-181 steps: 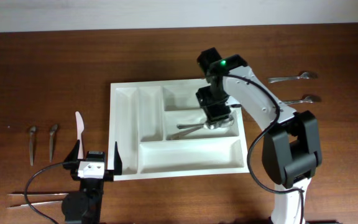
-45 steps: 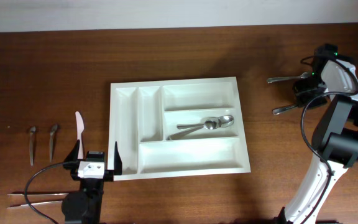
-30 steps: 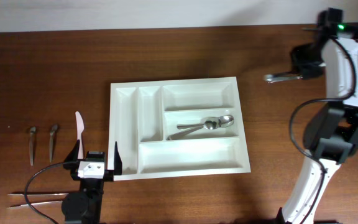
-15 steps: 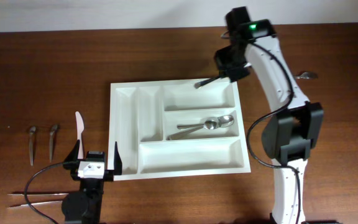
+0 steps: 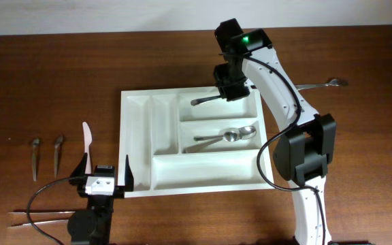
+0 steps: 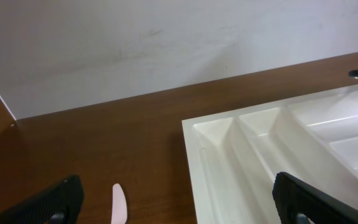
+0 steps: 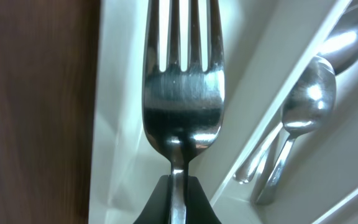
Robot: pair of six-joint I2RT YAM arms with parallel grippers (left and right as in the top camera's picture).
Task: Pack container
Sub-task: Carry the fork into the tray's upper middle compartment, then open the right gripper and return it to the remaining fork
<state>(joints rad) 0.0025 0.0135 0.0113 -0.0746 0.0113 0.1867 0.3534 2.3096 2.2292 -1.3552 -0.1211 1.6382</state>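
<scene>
The container, a white tray, lies mid-table with two spoons in its middle wide compartment. My right gripper is shut on the handle of a metal fork, held over the far wide compartment with the tines pointing right. The right wrist view shows the fork clamped in the right gripper above the tray, the spoons off to its right. Off the tray's front left corner, my left gripper stands open and holds nothing. From the left wrist, that gripper faces the tray's far left corner.
A pale pink knife lies left of the tray, also seen as the pink knife between my left fingers. Two small dark spoons lie further left, long tongs at the front left. One more utensil lies at the right back.
My right arm has swung left from the table's far right, carrying the fork to above the tray's far compartment. The left arm has not moved.
</scene>
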